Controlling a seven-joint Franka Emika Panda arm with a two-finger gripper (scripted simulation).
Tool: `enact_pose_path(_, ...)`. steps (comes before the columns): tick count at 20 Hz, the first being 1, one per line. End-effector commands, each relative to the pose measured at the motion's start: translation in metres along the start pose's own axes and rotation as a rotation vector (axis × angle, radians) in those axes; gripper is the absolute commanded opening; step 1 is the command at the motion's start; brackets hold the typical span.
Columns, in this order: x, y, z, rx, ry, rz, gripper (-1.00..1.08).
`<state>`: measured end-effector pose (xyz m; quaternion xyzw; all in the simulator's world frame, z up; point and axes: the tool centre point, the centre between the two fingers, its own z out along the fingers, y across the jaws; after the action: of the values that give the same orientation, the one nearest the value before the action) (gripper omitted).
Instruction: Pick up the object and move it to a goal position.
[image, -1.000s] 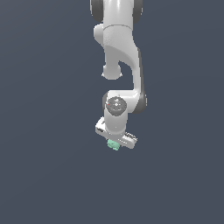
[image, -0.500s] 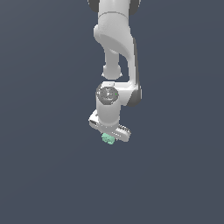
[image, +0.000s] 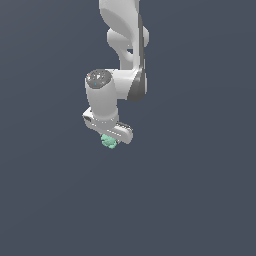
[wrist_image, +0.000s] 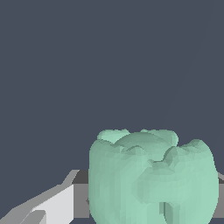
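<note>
The object (image: 108, 142) is a small mint-green lumpy cube with rounded bumps. It sticks out below my white gripper (image: 109, 138), which is shut on it and holds it in the air. In the wrist view the object (wrist_image: 151, 175) fills the near part of the picture, with a white and grey finger (wrist_image: 52, 205) beside it. The fingertips are hidden behind the object in the exterior view.
The white arm (image: 122, 55) comes down from the top of the exterior view. The background is plain dark grey-blue, with no other object or edge showing.
The gripper has carried the object up and toward the exterior view's left. The arm has turned, and the wrist now sits further left.
</note>
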<state>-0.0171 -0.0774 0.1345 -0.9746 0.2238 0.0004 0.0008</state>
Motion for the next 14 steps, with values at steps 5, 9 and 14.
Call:
enact_pose_path(5,-0.012,0.063,-0.053,0.002,0.0,0.0,-1.0)
enact_pose_path(9,-0.019,0.101,-0.085,0.002,0.0,0.001,-1.0)
enact_pose_path(14,-0.025,0.144,-0.122,0.002,0.0,0.001,-1.0)
